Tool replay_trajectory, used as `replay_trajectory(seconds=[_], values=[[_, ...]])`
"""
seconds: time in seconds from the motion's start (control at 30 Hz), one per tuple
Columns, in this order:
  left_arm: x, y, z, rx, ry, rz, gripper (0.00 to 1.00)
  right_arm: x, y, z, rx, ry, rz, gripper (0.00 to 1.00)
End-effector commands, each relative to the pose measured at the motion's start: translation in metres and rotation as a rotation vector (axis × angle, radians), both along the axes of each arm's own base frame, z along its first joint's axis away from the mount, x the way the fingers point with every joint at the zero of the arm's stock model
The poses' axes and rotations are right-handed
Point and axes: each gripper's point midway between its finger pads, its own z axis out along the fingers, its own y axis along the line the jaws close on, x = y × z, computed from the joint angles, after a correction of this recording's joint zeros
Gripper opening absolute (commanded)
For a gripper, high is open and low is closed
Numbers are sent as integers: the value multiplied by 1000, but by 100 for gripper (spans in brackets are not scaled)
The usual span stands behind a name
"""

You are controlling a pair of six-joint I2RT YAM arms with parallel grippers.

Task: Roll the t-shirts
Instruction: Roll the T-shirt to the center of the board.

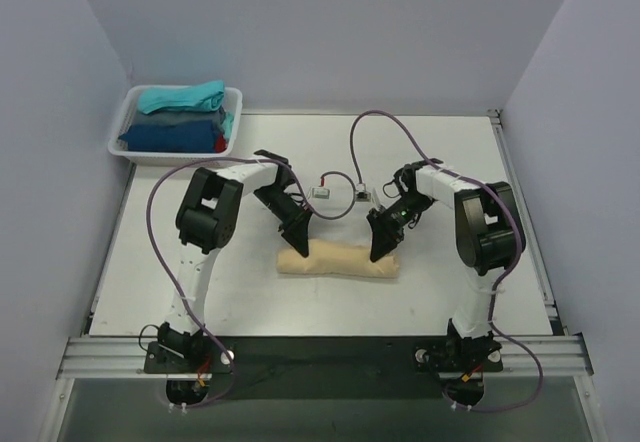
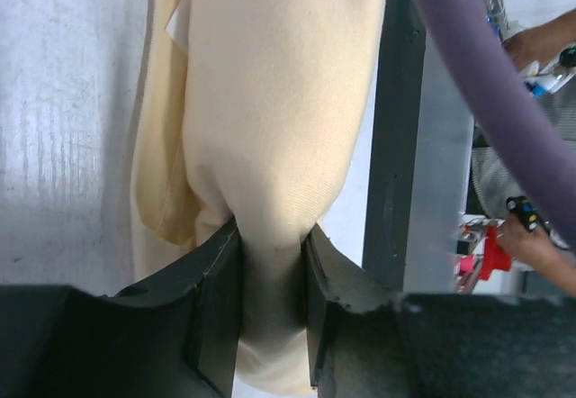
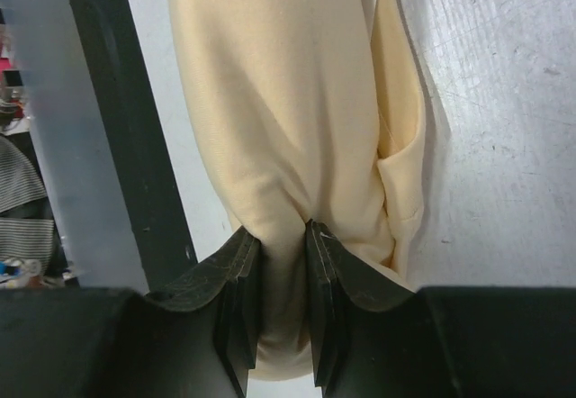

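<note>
1. A beige t-shirt [image 1: 338,260] is seen lying as a rolled bundle across the middle of the surface [image 1: 450,292], its length running left to right between the two arms.
2. The left end of the roll is pinched by the left pincer [image 2: 270,263]. In the left wrist view the cloth is squeezed to a narrow waist between the two dark fingers [image 2: 211,299].
3. The right end of the roll is pinched by the right pincer [image 3: 283,263]. There the cloth is gathered into creases where it is clamped.
4. In the top view both pincers are angled down onto the roll from its far side.
5. A looser layer of the same cloth is seen along the side of the roll turned away from the arm bases.
6. A white basket [image 1: 125,127] is placed at the far left corner, well apart from the roll.
7. In the basket a teal t-shirt [image 1: 180,97] is stacked on a grey t-shirt [image 1: 175,117] and a dark blue t-shirt [image 1: 165,140]. A bit of red cloth [image 1: 220,144] is visible at the right end.
</note>
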Motion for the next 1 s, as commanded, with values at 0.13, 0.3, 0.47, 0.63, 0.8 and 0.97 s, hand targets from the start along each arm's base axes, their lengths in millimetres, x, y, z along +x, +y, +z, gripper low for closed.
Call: replay_trajectory(seconds=[0.13,0.3,0.47,0.63,0.8,0.97], values=[[38,7,17,124,-195,126,49,-4,-17,-9,-138,186,-1,20],[93,19,58,151,-381,337,61,1,-16,-11,-156,199,-14,20],[110,25,120,106,-628,399,97,2,-21,-20,-211,237,-38,19],[81,2,119,158,-1034,335,97,2,-20,-23,-223,253,-43,19],[57,-20,94,194,-1097,403,98,8,-19,-25,-252,283,-72,19],[51,-42,90,161,-1263,302,97,9,-15,-27,-251,364,-121,19]])
